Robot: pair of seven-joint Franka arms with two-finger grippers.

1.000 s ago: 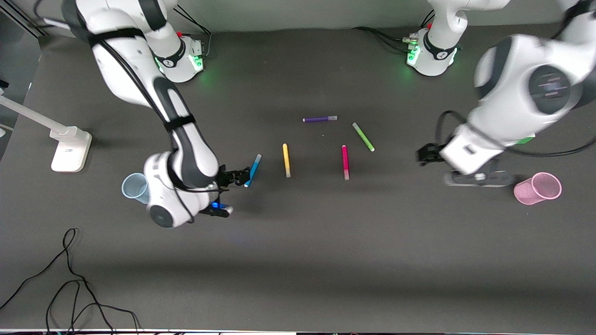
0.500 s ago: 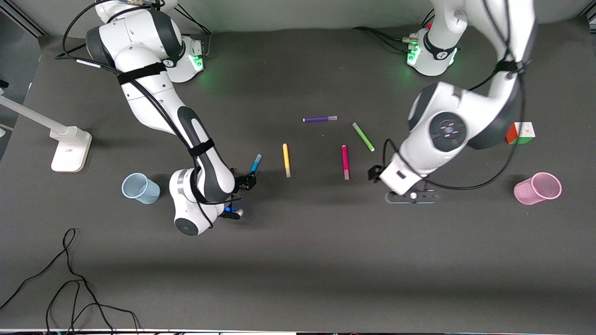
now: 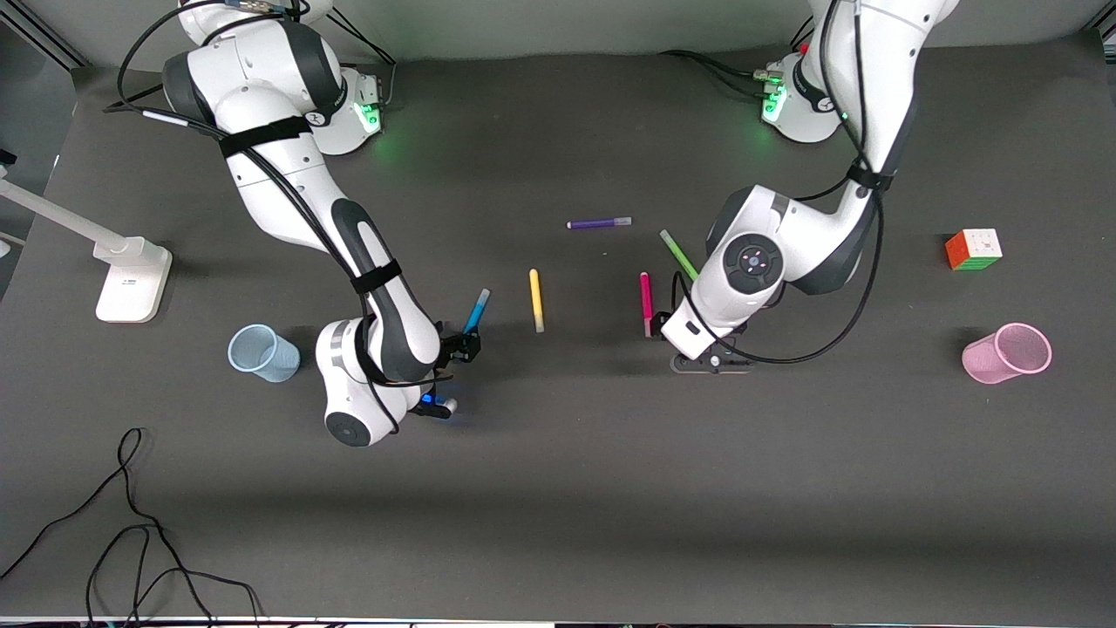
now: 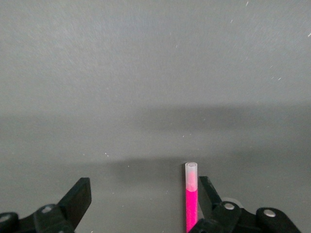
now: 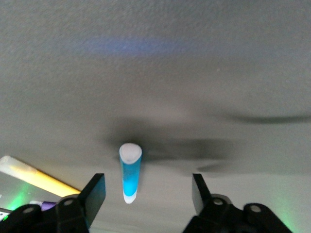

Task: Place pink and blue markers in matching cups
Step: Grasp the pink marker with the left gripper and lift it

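Observation:
The blue marker (image 3: 477, 310) lies on the dark table; its end nearer the camera sits between the spread fingers of my right gripper (image 3: 465, 344), untouched, as the right wrist view shows (image 5: 129, 175). My right gripper (image 5: 147, 191) is open. The pink marker (image 3: 646, 301) lies beside the yellow one. My left gripper (image 3: 660, 327) is well above its pale cap end and open (image 4: 145, 194), with the marker (image 4: 191, 196) below, nearer one finger. The pale blue cup (image 3: 262, 352) stands at the right arm's end, the pink cup (image 3: 1007, 352) at the left arm's end.
A yellow marker (image 3: 536, 300) lies between the blue and pink ones. A purple marker (image 3: 599, 223) and a green marker (image 3: 679, 255) lie nearer the bases. A colour cube (image 3: 974, 249), a white stand (image 3: 131, 279) and loose cables (image 3: 131, 523) sit at the table's edges.
My left arm has swung from beside the pink cup over to the pink marker's cap end. My right gripper has settled around the blue marker's end. The markers have not moved.

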